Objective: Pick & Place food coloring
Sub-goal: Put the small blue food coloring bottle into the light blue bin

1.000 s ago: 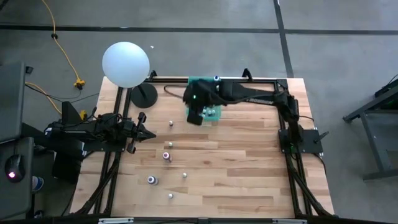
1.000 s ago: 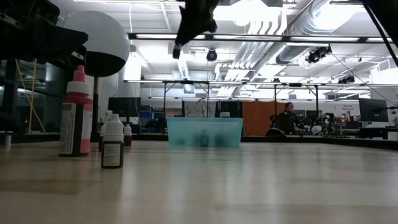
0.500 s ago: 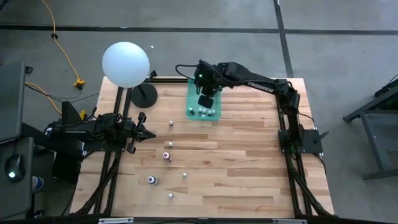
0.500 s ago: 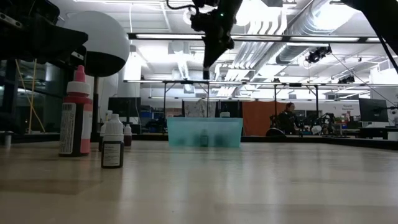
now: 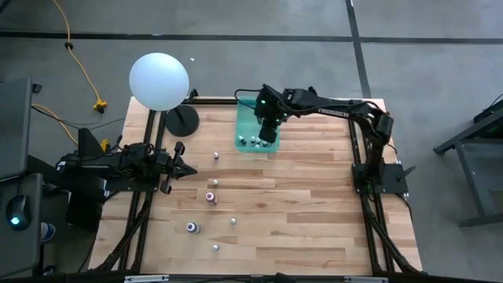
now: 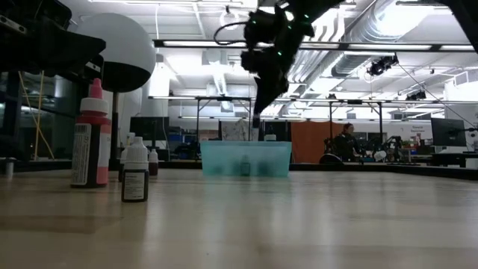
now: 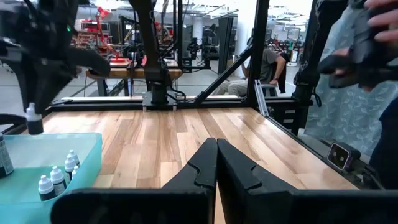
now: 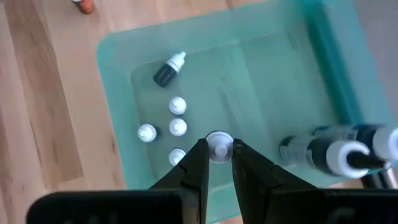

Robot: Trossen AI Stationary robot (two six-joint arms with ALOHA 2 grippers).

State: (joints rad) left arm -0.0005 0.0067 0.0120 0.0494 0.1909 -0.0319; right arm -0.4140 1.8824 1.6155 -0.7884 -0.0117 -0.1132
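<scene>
My right gripper (image 5: 268, 132) is over the teal bin (image 5: 243, 118) at the far middle of the table, shut on a tiny food coloring bottle with a white cap (image 8: 218, 148). The bottle also shows in the left wrist view (image 7: 33, 119), just above the bin's rim. Several small bottles stand in the bin (image 8: 177, 126), one lies on its side (image 8: 168, 70), and larger ones stand along one wall (image 8: 329, 152). Several more bottles stand on the table (image 5: 211, 196). My left gripper (image 5: 189, 169) is shut and empty at the table's left. My right gripper pinches the tiny bottle between its two fingertips, at its upper part by the white cap (image 8: 218, 149). The fingers come from above, pointing down. The bottle hangs upright below them, its dark body (image 7: 35, 127) clear of the bin's floor.
A large white ball (image 5: 159, 81) on a black round base (image 5: 181, 120) stands at the far left corner. Loose bottles stand in a scattered line from the table's middle (image 5: 216, 156) to its near edge (image 5: 215, 247). The right half of the table holds bare wood.
My right gripper, shut on the tiny bottle, has gone from the bin's left side toward the table's right, until it is over the bin. It has turned a little and has come down toward the bin's rim.
</scene>
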